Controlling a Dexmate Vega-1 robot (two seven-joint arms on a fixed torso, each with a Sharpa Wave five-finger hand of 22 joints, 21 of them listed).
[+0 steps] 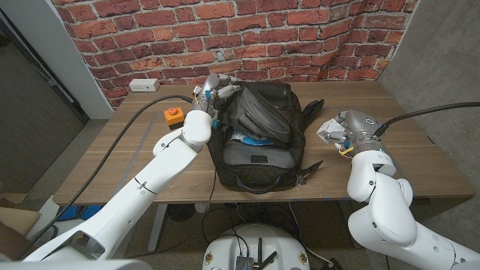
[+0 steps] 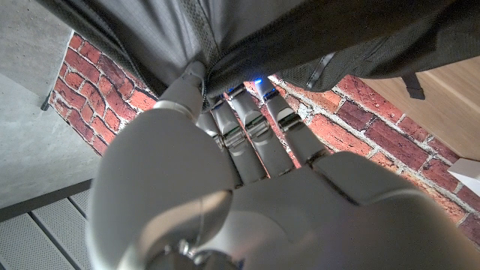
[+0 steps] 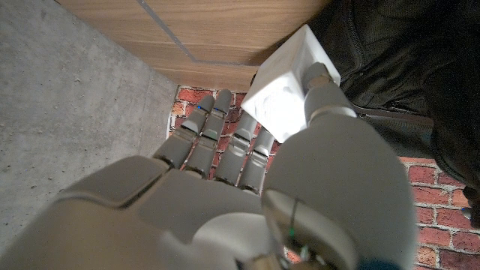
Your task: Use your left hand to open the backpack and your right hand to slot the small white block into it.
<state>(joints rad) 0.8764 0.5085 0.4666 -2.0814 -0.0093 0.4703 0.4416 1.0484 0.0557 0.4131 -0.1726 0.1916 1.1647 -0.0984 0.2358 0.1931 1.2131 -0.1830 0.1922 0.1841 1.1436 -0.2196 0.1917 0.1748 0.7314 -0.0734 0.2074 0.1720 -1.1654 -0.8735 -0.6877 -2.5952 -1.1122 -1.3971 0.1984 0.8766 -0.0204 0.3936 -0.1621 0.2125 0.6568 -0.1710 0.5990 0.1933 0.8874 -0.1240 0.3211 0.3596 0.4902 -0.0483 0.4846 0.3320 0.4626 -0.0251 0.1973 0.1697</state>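
Broadly, the long wooden table with its straight plank grain carries everything, set before a rough red brick wall. At its middle lies the black fabric backpack — soft, rounded, woven nylon with a mesh panel and a dark strap trailing toward the wall side. Its upper flap is lifted, showing something blue and white inside. The smooth grey metallic left hand sits at the backpack's top corner nearest the wall, fingers curled onto the grey fabric edge and pinching it, as the left wrist view shows. The right hand is to the right of the backpack, apart from it, and grips the small white block — a hard, flat-faced, sharp-cornered piece — between thumb and fingers. Near the table's left end sits a small orange box with a red button, and behind it a white power strip.
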